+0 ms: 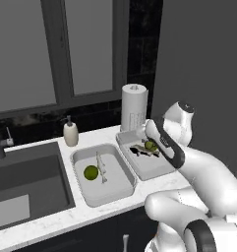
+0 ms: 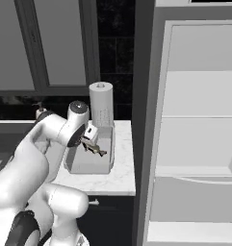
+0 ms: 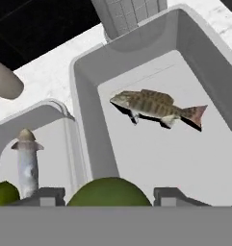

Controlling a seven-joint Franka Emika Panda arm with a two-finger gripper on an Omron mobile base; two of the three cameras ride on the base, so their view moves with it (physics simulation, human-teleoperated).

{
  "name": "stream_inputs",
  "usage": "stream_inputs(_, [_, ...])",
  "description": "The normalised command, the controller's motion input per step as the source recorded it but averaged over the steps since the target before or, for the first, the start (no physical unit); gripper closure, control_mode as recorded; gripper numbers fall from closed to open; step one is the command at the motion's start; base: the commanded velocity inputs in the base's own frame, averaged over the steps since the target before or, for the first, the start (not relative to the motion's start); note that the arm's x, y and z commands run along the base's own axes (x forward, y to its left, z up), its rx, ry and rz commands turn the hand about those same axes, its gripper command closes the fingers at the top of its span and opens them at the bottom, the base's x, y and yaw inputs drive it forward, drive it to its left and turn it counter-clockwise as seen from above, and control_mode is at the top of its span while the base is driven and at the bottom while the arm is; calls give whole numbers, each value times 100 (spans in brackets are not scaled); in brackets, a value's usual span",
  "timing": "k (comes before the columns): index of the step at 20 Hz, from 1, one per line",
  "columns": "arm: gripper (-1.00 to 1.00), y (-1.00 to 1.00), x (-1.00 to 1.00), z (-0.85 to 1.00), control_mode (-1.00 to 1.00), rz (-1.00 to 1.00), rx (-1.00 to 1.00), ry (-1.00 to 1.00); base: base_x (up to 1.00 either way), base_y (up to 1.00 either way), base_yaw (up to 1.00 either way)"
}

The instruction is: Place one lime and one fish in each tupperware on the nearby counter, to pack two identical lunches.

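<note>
Take the tall white paper-towel roll (image 1: 134, 106) at the back of the white, faintly marbled stone table (image 1: 51, 224) as your landmark. Far to its left you see the sunken dark sink (image 1: 26, 179), and between sink and roll stands a small cream soap dispenser (image 1: 70, 132). In front of the roll and to its left sits the first shallow grey rectangular tupperware (image 1: 121, 184), holding a round green lime (image 1: 91, 172) with a pale slender fish (image 1: 101, 167) lying just beside it. Directly in front of the roll sits the second grey tupperware (image 1: 154, 170), with a brown striped fish (image 3: 156, 108) lying flat on its floor. Your claw (image 3: 110, 196) hangs above this second container, pinching a second round green lime (image 3: 109, 192) between its two dark fingertips (image 3: 44, 196); in the left base view that lime (image 1: 150, 145) shows above the striped fish, apart from the container floor. To the right of the roll rises a tall grey cabinet (image 2: 199, 129).
</note>
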Motion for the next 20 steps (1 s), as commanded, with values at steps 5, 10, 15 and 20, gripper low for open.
stream_inputs(5, [100, 11, 98, -50, -100, -1, -6, 32, 0, 0, 0])
stream_inputs(10, [100, -41, 79, -58, -100, 0, -6, 28, 0, 0, 0])
stream_inputs(15, [-100, -18, 60, -41, -100, 0, -6, 15, 0, 0, 0])
stream_inputs(20, [-100, 4, -45, -17, -100, -1, -6, -1, 0, 0, 0])
